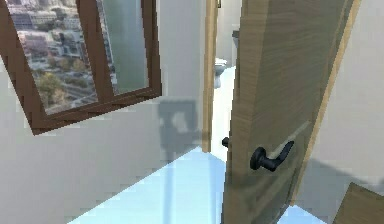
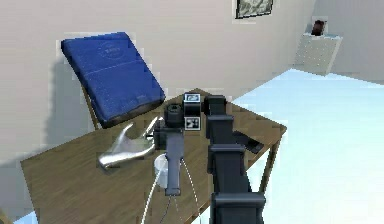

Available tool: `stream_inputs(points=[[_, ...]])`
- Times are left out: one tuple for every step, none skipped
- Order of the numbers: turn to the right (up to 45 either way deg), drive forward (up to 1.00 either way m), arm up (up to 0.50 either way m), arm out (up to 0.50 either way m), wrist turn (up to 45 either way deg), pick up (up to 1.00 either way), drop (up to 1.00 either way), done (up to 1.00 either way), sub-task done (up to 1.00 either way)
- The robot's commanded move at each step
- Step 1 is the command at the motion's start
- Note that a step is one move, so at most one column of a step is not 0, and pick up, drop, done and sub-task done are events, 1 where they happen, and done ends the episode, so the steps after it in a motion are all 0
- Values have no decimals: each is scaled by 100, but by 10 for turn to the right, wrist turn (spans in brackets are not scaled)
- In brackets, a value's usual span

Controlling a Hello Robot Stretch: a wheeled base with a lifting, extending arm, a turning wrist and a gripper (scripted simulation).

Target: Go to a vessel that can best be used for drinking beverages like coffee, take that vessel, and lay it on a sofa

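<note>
In the arm side view my arm point(image 2: 228, 170) rises over a brown wooden table point(image 2: 70, 165). The gripper point(image 2: 165, 140) shows as a dark body left of the two white marker squares point(image 2: 190, 112). A small white rounded thing point(image 2: 161, 171), too small to name, sits on the tabletop right by the gripper. Left of it lies a shiny grey curved object point(image 2: 124, 150). I cannot tell whether the gripper holds anything.
A blue padded chair back point(image 2: 110, 65) leans behind the table. A white pedestal point(image 2: 320, 52) with a dark red item point(image 2: 319, 27) stands far right, to the right of a wall picture point(image 2: 254, 8). The forward view has a window point(image 1: 85, 55), a wooden door point(image 1: 285, 100) ajar and pale floor point(image 1: 170, 195).
</note>
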Motion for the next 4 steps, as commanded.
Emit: stream_inputs(points=[[0,0,0,0,450,0,0,0,0],[0,0,0,0,450,0,0,0,0],[0,0,0,0,450,0,0,0,0],[0,0,0,0,240,0,0,0,0]])
